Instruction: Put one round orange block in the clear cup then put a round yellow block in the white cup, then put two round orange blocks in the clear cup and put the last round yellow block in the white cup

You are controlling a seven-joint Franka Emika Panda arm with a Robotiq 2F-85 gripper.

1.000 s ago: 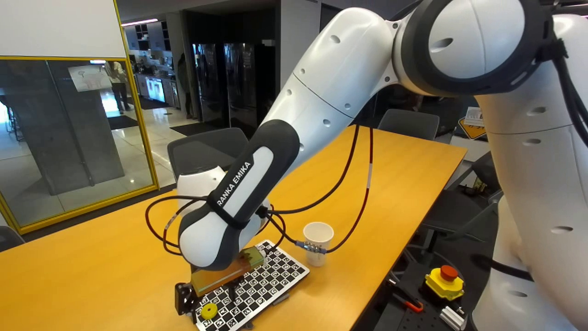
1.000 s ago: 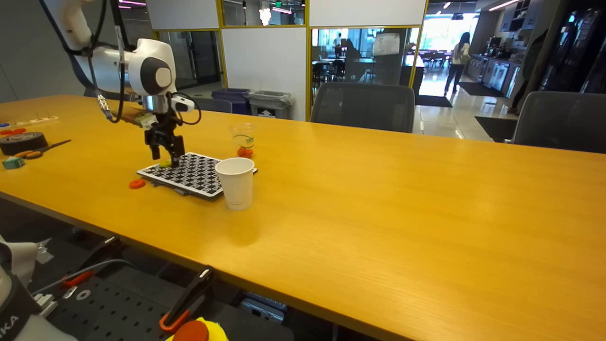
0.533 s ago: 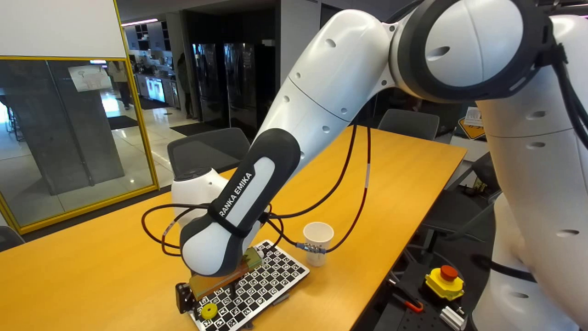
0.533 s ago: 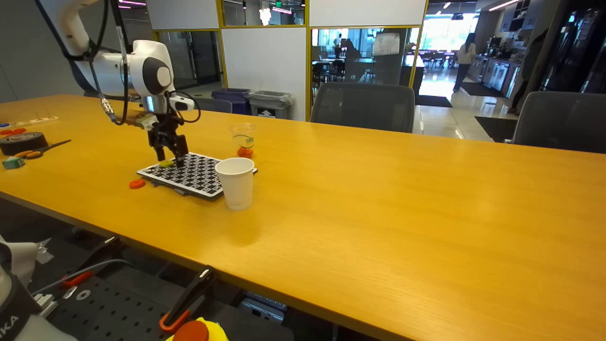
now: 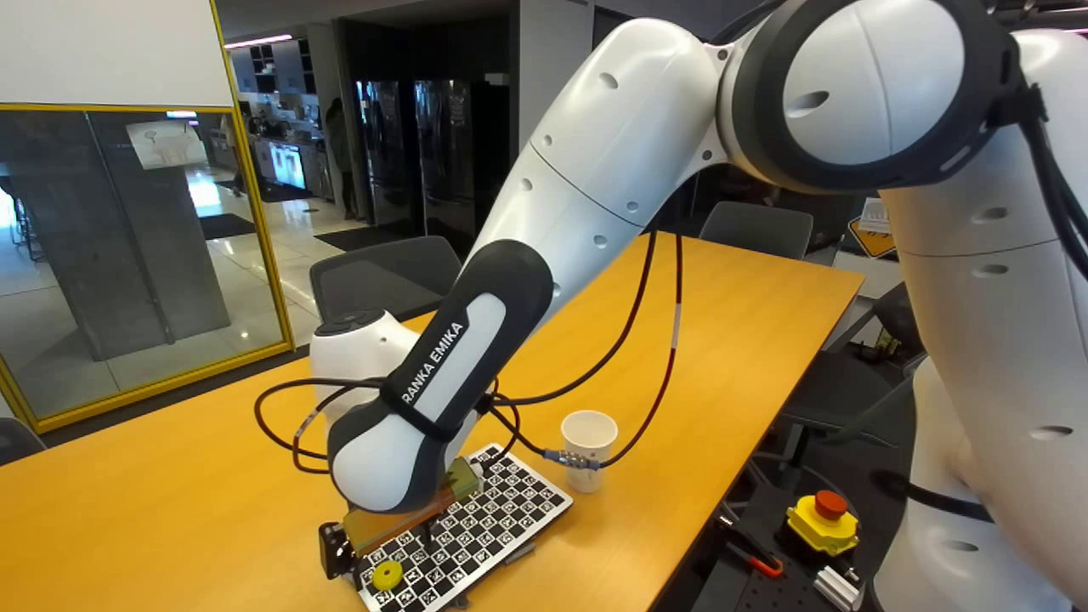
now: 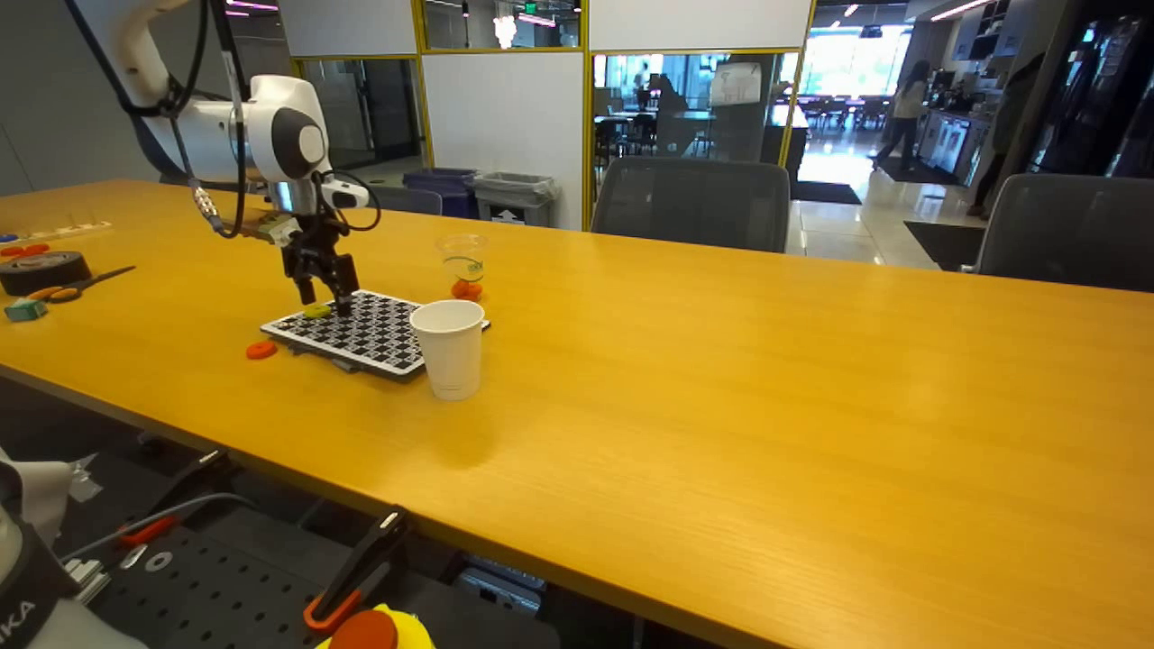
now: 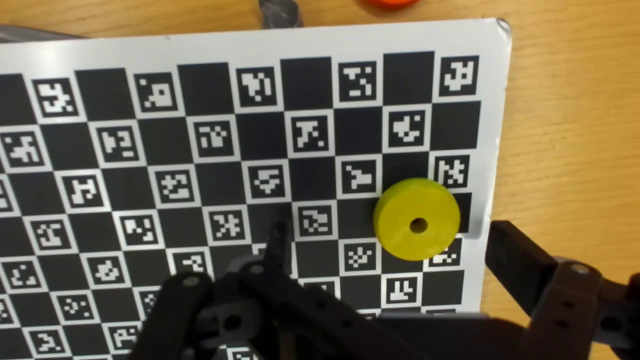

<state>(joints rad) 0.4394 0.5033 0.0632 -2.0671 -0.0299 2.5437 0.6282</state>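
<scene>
A round yellow block (image 7: 407,202) with a small hole lies flat near a corner of the checkered board. My gripper (image 7: 390,232) hangs open above it, one finger to either side and neither touching, the right finger closer. In an exterior view the gripper (image 6: 325,303) is just above the same yellow block (image 6: 316,311). One round orange block (image 6: 261,350) rests on the table beside the board. More orange shows through the bottom of the clear cup (image 6: 462,257) behind the board; I cannot tell how many pieces. The white cup (image 6: 453,353) stands upright at the board's end, its contents hidden.
The checkered board (image 7: 150,47) lies flat under the gripper. At one side of the table (image 6: 721,406) are a roll of black tape (image 6: 43,272), scissors (image 6: 81,285) and a small green block (image 6: 25,310). Cables (image 5: 629,340) hang from the arm near the white cup.
My gripper has shifted slightly over the board, mostly in the first half second, and has barely moved since. It has stayed open. Blocks and cups lie where they were.
</scene>
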